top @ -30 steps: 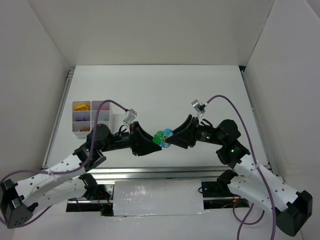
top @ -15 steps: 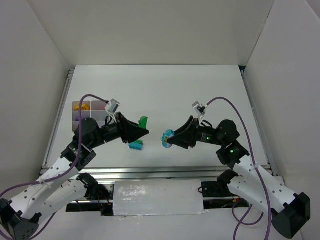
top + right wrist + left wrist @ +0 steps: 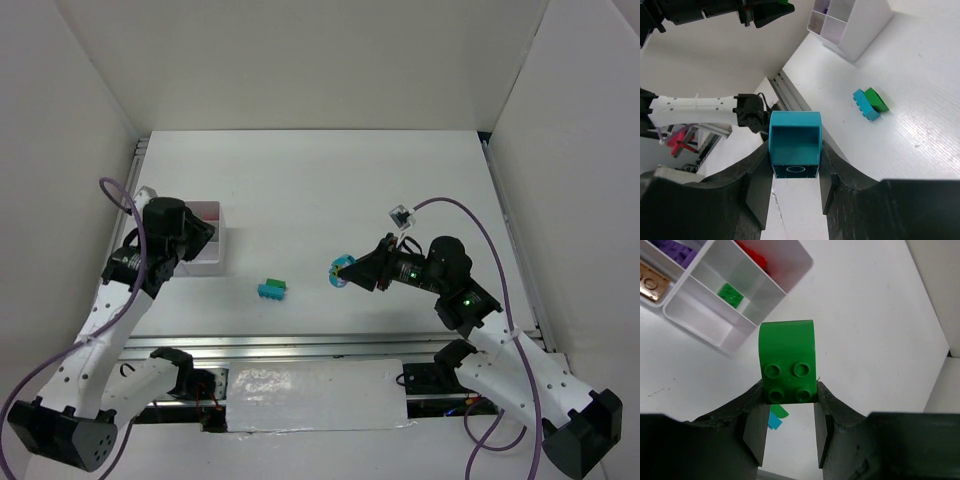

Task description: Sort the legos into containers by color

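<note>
Top external: left arm (image 3: 160,235) covers most of tray (image 3: 206,262)

green lego (image 3: 786,360) clamped, teal lego (image 3: 794,145) clamped; tray (image 3: 700,325) part-filled

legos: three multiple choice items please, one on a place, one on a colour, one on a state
1. Where on the table does the loose teal-green pair lie?
A) far edge
B) near the front, left of centre
C) right edge

2. What colour is the brick in the left tool?
A) green
B) red
C) purple

3. How is the right tool?
A) open, empty
B) shut, empty
C) shut on a teal brick

1 B: the top view shows the pair there.
2 A: the left wrist view shows a green brick pinched.
3 C: the right wrist view shows both fingers pressed on it.
</note>
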